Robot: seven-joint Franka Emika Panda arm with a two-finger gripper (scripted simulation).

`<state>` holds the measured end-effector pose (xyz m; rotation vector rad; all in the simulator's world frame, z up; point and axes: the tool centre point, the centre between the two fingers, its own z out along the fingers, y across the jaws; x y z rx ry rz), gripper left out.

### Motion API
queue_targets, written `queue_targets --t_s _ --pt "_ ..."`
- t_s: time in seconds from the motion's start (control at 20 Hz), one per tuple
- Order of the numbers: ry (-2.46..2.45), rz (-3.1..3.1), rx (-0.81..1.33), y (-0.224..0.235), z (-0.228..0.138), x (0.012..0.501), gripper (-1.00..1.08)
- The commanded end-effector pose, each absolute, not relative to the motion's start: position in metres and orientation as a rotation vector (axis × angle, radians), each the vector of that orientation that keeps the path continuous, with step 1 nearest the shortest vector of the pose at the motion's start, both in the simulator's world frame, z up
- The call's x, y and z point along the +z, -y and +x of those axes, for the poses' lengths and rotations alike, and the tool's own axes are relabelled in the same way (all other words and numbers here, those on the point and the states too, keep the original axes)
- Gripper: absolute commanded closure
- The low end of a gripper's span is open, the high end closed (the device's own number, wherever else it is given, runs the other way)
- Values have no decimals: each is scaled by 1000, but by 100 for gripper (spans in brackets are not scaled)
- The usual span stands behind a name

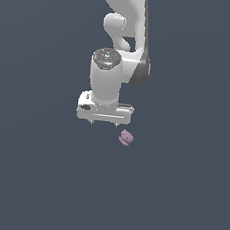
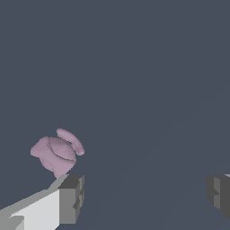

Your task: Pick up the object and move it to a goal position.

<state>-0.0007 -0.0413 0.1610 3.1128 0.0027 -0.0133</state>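
The white Franka arm (image 1: 126, 33) reaches down from the top of the exterior view, its wrist pointing straight at the flat dark grey-blue surface (image 1: 35, 179), with the white end effector (image 1: 104, 122) held level just above it. Its two fingers are spread wide apart and hold nothing.

The small lumpy mauve object (image 1: 126, 138) lies on the surface just beside the end effector, off toward the exterior view's right, outside the span of the fingers and not touching them. No edge or corner of the surface shows in either view.

The wrist view gives what the exterior view hides: the dark grey finger pads (image 2: 72, 197) stand far apart, and the mauve object (image 2: 56, 152) shows rounded lobes just beyond one pad.
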Motion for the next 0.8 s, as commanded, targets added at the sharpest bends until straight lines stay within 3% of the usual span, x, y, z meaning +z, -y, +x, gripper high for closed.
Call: queue_targets --t_s 0.0,0.75 --pt "-3 3113 -13 41 -1 161 -92" --pt "86 3098 13 70 5 162 -92"
